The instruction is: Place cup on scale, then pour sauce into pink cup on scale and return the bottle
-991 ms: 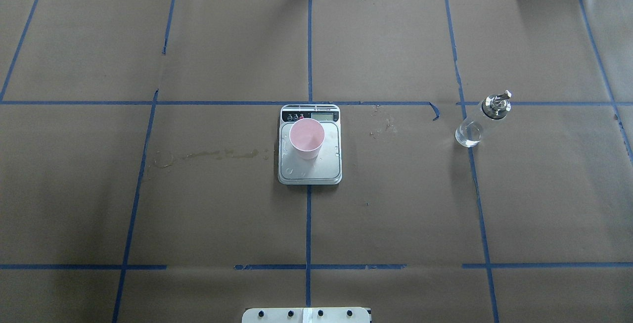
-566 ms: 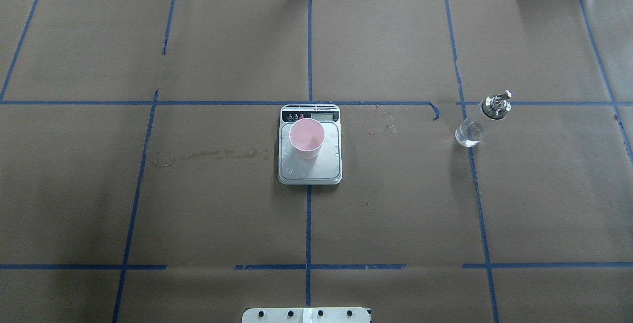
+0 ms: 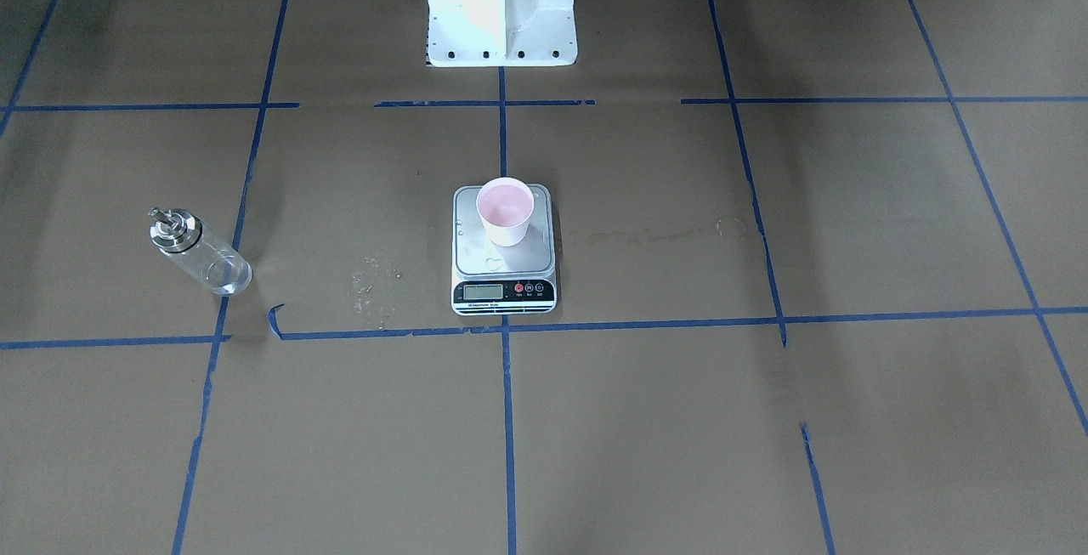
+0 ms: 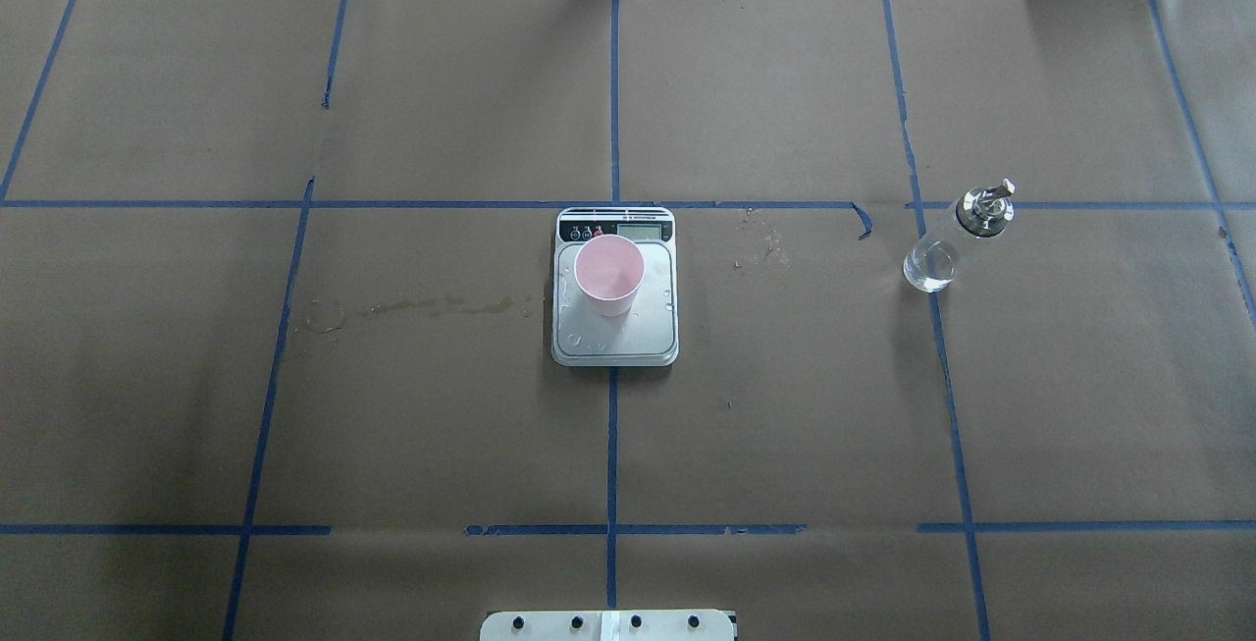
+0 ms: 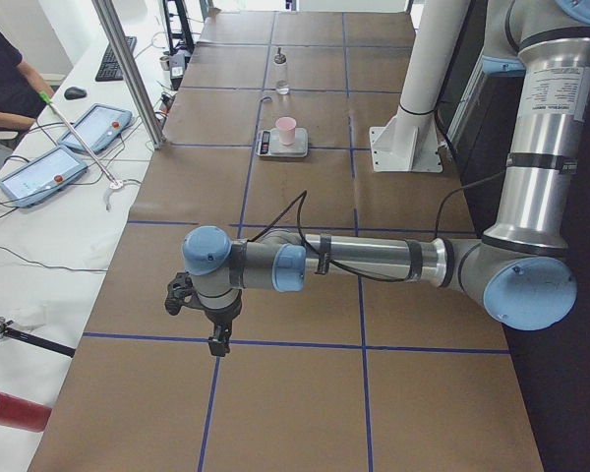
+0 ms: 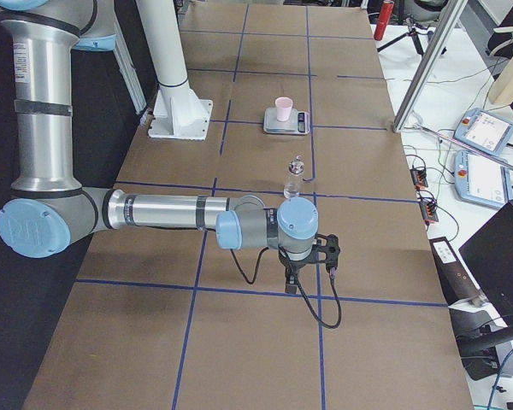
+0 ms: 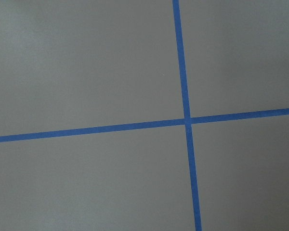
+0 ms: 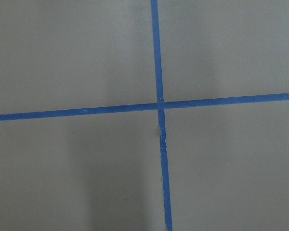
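Note:
The cup (image 4: 609, 273), pink inside, stands upright on the rear half of the silver scale (image 4: 618, 342) at the table's middle, also seen in the front view as cup (image 3: 505, 211) on scale (image 3: 501, 264). The clear glass bottle (image 4: 947, 246) with its metal cap stands upright on the paper far to the right, a little clear sauce (image 4: 929, 268) in its bottom. Both arms are far from these things. The left gripper (image 5: 218, 344) and the right gripper (image 6: 292, 280) hang over tape crossings near the table's ends; whether they are open or shut I cannot tell.
Brown paper with blue tape lines covers the table. Damp stains (image 4: 412, 307) lie left of the scale and a smaller one (image 4: 760, 248) to its right. The white robot base (image 3: 501, 2) stands in front of the scale. Tablets (image 5: 44, 172) and a seated person are on a side desk.

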`<state>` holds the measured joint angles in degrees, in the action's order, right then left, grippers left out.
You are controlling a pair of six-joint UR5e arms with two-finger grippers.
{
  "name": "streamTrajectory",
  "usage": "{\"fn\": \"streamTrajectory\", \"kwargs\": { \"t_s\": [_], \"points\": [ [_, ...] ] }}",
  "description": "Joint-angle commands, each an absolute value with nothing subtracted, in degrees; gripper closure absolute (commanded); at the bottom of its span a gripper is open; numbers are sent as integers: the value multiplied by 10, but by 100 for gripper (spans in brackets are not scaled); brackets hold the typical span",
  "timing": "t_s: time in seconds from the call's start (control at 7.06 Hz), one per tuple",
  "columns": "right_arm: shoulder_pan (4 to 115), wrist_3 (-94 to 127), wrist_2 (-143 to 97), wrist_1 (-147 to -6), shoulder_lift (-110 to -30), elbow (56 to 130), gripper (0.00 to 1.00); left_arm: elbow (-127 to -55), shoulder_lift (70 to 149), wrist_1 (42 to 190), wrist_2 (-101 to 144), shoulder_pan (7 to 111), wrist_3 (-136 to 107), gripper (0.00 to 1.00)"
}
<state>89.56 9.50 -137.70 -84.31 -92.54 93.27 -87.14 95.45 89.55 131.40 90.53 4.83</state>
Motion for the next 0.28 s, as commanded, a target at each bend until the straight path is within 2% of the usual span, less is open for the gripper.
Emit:
{"fn": "streamTrajectory", "kwargs": {
  "t_s": [0.0, 0.14],
  "points": [
    [896, 95, -1377, -843, -925, 933, 0, -872, 954, 896, 1314, 905, 48, 0],
    [896, 95, -1378, -843, -925, 933, 0, -870, 954, 896, 1314, 905, 48, 0]
  ]
}}
